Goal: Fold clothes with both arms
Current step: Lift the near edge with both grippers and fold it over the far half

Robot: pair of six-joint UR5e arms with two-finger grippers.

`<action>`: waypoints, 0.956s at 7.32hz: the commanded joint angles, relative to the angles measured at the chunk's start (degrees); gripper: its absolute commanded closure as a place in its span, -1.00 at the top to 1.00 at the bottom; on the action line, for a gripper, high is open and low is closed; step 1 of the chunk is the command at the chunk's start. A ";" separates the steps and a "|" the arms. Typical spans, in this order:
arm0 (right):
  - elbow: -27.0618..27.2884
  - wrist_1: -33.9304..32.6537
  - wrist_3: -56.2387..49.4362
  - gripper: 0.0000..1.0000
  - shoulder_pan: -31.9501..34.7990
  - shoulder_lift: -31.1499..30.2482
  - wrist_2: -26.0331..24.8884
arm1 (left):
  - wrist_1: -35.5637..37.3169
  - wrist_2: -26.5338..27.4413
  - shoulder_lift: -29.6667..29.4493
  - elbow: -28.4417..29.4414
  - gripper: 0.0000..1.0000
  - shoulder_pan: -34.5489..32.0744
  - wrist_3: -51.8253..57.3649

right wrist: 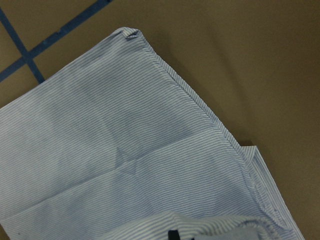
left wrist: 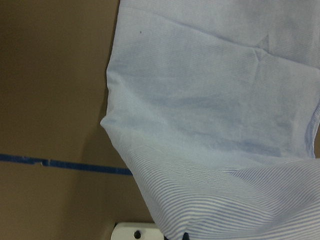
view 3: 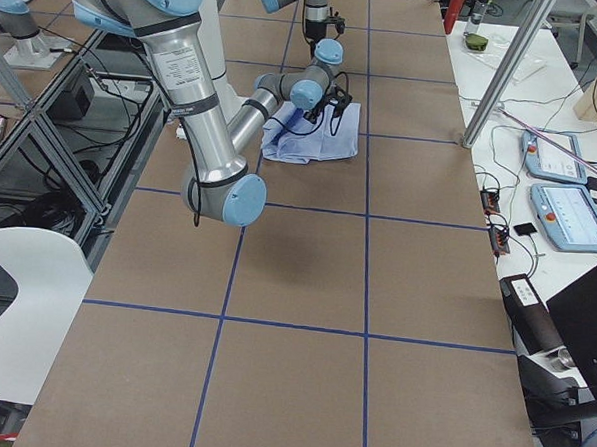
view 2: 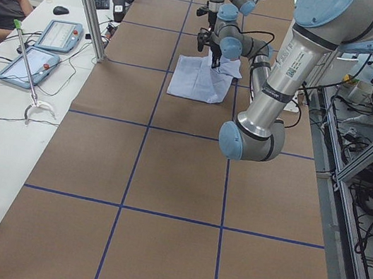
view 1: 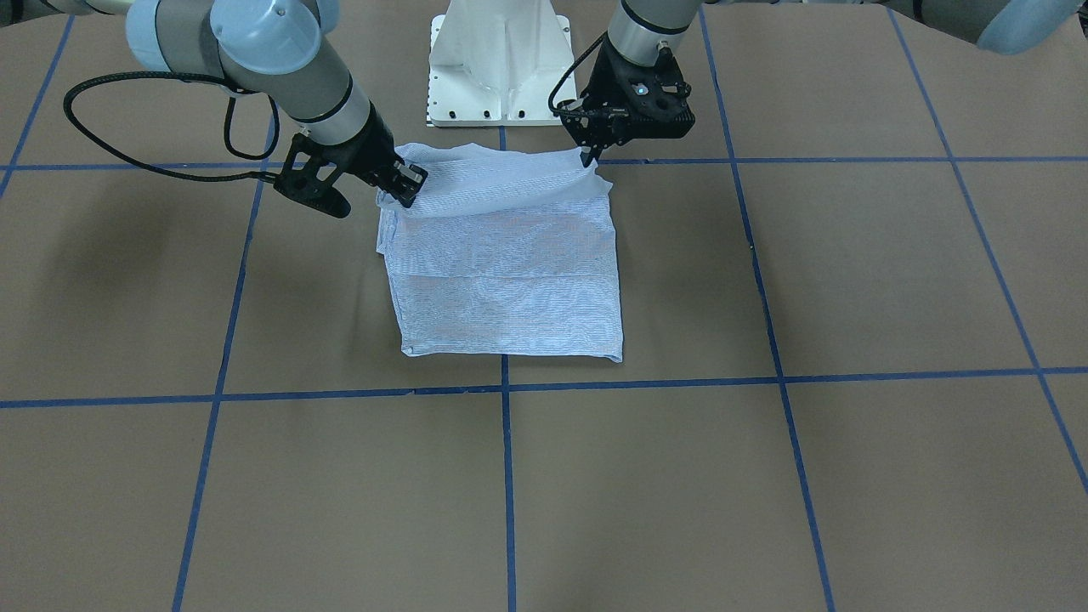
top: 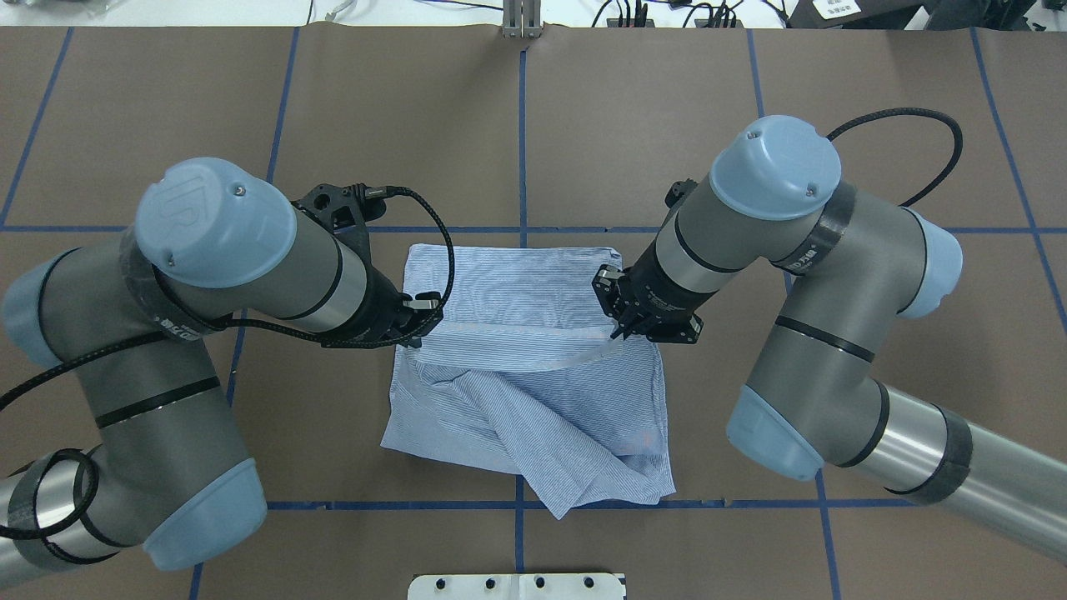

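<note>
The shirt (top: pixel 533 392) lies mid-table, and both tools are clamped on it. The left gripper (top: pixel 419 321) pinches one end of a raised fold edge and the right gripper (top: pixel 618 332) the other, so that edge hangs stretched between them above the flat layer. The shirt's far hem lies straight, just short of the far tape line (top: pixel 667 229), while a loose corner on the robot's side laps over the near tape line (top: pixel 375 505) close to the white base (top: pixel 517 586), and the brown table (top: pixel 834 100) runs on wide past both side edges and beyond the far hem.
</note>
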 commanded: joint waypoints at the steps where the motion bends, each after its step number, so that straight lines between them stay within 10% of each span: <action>1: -3.99 0.05 -0.48 -1.00 1.62 3.71 -0.14 | -3.90 0.00 -0.08 4.41 -1.00 -2.25 1.15; 7: -19.37 0.84 -5.32 -1.00 2.94 11.80 -0.40 | -14.70 0.09 -2.62 16.89 -1.00 -4.89 2.47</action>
